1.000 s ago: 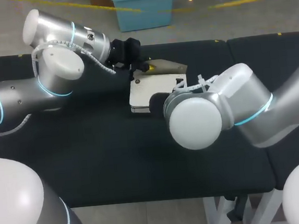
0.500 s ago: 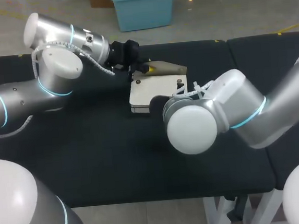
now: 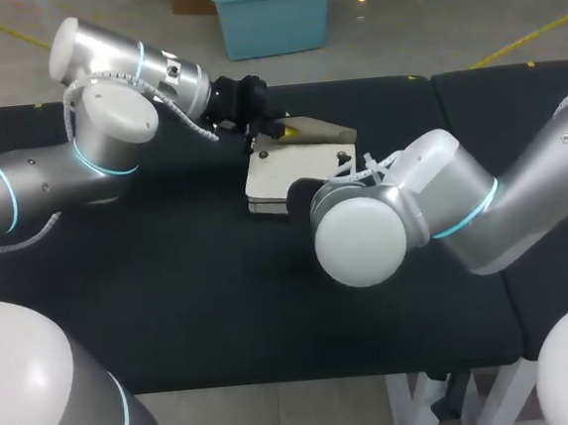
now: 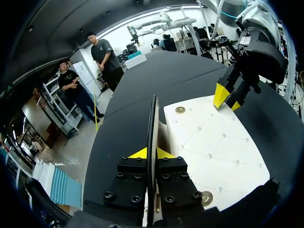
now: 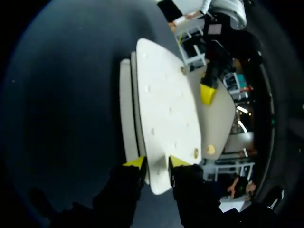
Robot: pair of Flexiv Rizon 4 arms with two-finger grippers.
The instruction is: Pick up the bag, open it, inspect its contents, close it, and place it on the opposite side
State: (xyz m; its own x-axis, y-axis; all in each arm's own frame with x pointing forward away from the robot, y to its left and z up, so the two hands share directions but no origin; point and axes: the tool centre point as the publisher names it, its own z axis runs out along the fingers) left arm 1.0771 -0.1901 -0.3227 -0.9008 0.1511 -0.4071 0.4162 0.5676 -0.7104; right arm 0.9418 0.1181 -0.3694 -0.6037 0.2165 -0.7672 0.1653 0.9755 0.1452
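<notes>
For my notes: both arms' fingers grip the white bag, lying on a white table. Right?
No: the head view shows the table is black, not white. The left fingers and right fingers do both grip the white bag.

A robotics lab is suggested: 2 silver-grey robot arms w/ blue light rings, left arm (image 3: 23, 186) at 9 o'clock, right arm (image 3: 522, 202) at 3, are set over a black cloth-covered work table (image 3: 172, 302).
</notes>
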